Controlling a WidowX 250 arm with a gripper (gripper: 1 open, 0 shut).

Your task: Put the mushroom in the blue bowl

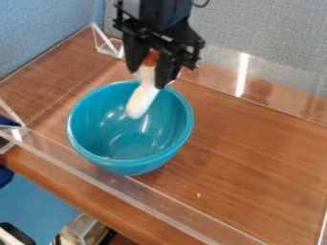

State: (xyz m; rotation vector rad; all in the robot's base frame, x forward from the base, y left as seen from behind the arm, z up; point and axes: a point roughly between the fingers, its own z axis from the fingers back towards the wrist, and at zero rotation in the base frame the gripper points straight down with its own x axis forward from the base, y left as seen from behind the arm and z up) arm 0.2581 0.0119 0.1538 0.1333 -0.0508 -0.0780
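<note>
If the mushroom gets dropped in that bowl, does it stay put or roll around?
Likely rolls a bit: the mushroom, hanging from the pincer, looks rounded and small. The blue bowl is glossy with smooth curved sides, so it should slide toward the bottom. Deep walls probably keep it inside.

Black robot arm descends from top edge, wrist vertical; black gripper (pixel 152 64) points straight down, fingers (pixel 136 59) partly closed, clamping pale stem.

view: single camera | position: high, front of table (pixel 255 144) | facing: obliquely down | range: close
</note>
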